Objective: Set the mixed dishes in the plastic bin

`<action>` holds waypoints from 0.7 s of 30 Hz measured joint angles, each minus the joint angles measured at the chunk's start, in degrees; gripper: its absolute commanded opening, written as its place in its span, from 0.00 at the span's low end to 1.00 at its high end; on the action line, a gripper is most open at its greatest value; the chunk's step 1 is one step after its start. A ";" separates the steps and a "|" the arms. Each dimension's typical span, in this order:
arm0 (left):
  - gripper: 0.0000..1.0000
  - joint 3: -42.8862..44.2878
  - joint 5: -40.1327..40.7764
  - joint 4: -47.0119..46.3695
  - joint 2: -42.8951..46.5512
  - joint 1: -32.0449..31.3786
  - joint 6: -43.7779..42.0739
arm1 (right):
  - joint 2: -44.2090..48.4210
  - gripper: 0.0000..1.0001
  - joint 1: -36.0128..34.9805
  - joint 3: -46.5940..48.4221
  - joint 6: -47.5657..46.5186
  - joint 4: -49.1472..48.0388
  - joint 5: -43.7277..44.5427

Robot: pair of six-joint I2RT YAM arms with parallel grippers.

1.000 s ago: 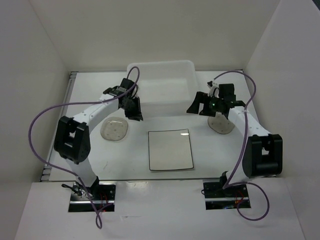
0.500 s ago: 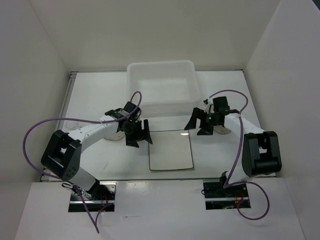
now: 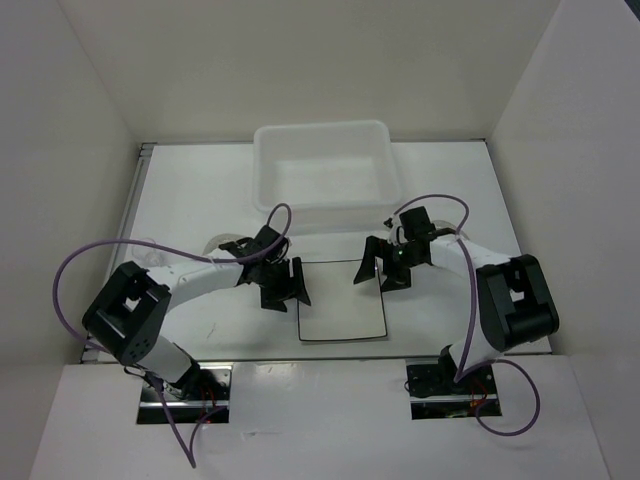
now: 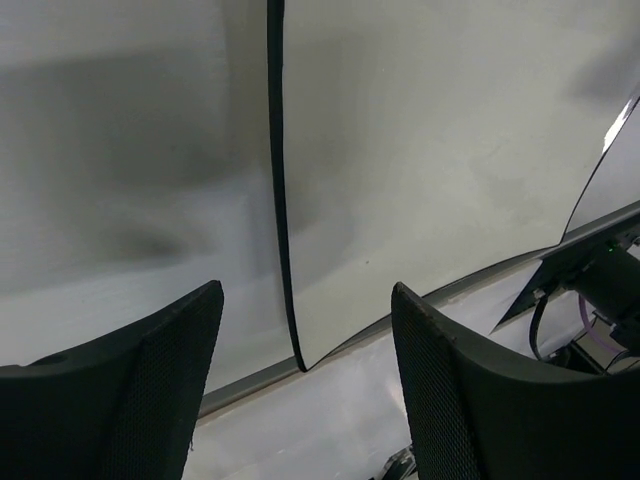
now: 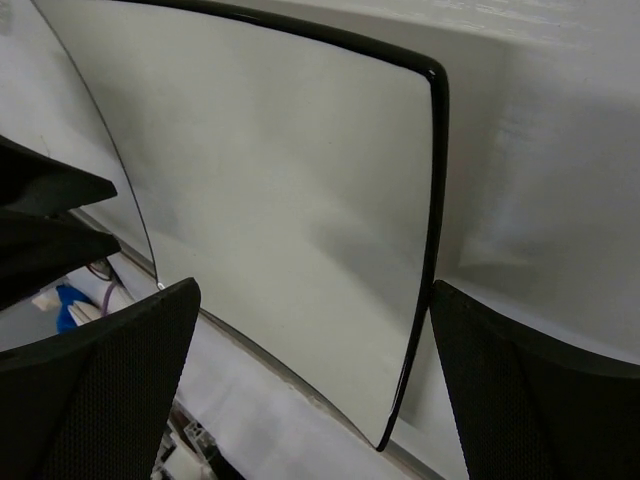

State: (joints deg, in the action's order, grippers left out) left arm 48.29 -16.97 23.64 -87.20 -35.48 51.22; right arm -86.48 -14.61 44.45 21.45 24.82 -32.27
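The flat square white plate with a thin dark rim (image 3: 342, 300) lies flat on the white tabletop (image 3: 190, 200), between the two arms. It sits just in front of the rectangular translucent white plastic bin (image 3: 325, 185) at the far side, and there is a gap between the two.

The left gripper (image 3: 285, 285) hangs low over the plate's left edge about midway along it. In the left wrist view this gripper (image 4: 305, 300) has its black fingers (image 4: 150, 380) spread wide, with the plate's dark rim running between them and nothing gripped.

The right gripper (image 3: 380, 268) is at the plate's far right corner. In the right wrist view it (image 5: 315, 290) is also wide apart and empty, its fingers (image 5: 520, 390) straddling the plate's (image 5: 270, 170) right edge.
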 measured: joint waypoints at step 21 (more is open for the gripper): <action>0.20 -1.33 -0.68 -7.65 -6.47 -4.85 7.43 | -1.05 0.42 0.79 -4.44 -1.22 -6.86 1.36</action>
State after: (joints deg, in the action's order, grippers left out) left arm 46.96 -17.65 15.99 -93.67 -40.34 58.65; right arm -87.53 -13.82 40.01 20.23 17.96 -30.92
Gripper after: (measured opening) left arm 0.280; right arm 0.520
